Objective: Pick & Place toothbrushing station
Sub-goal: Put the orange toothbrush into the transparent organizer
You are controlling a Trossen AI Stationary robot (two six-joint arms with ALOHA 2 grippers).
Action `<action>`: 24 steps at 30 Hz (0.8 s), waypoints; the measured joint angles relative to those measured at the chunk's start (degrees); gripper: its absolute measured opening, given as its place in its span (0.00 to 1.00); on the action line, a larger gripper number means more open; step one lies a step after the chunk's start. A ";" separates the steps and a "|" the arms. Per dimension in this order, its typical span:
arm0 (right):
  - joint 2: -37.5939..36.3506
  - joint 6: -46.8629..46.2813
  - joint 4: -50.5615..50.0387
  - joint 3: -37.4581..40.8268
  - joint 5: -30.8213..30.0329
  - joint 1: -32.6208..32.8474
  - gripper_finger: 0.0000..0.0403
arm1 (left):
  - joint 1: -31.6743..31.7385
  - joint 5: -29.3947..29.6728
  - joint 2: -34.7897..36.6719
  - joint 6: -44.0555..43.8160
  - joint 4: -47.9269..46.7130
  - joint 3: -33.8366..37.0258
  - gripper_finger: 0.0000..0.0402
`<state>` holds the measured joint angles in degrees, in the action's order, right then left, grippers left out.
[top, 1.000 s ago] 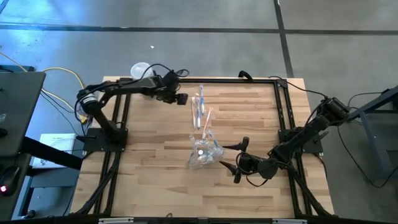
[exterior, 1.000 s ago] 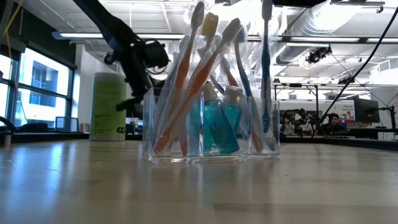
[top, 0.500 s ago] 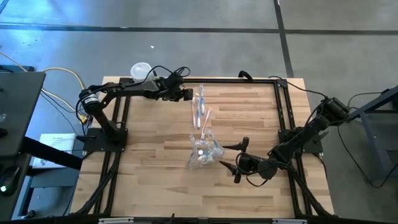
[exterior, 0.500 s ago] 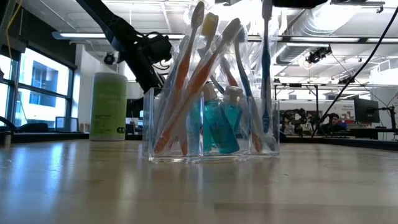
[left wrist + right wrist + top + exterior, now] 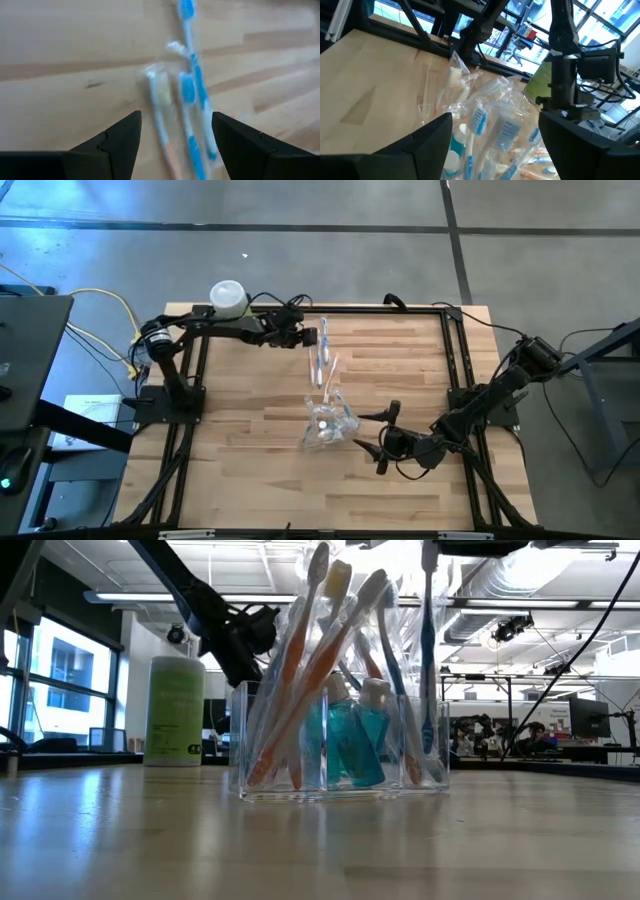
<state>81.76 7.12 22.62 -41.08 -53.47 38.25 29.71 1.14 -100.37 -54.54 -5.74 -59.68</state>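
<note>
Low view: a clear, square-walled plastic holder stands upright on the pale wooden table, its orange and blue toothbrushes leaning bristles-up around small teal bottles; the high view places it mid-table. Beside it the right gripper gapes wide. Farther, near the back edge, loose toothbrushes lie lengthwise front-to-back, the left gripper open-fingered at their far ends. The left wrist view shows their wrappers.

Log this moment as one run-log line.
left gripper: open, at loose toothbrushes | right gripper: open, beside holder | holder: upright, stocked
</note>
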 joint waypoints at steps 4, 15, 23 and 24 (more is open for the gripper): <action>0.00 -0.44 -0.36 0.00 -0.02 -0.02 0.72 | 1.37 -5.62 -2.72 -3.12 5.12 -0.08 0.59; 0.00 -1.53 -2.39 0.00 0.05 0.27 0.72 | 2.43 -8.10 -7.28 -5.51 7.31 -0.07 0.59; 0.00 -1.53 -2.37 0.00 1.18 0.27 0.72 | 2.43 -8.08 -7.68 -5.26 7.36 -0.15 0.59; 0.00 -1.53 -2.37 0.00 1.18 0.27 0.72 | 2.43 -8.08 -7.68 -5.25 7.33 -0.15 0.59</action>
<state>81.76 5.58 20.25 -41.08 -52.29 38.52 32.14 -6.94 -108.05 -59.79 1.59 -59.83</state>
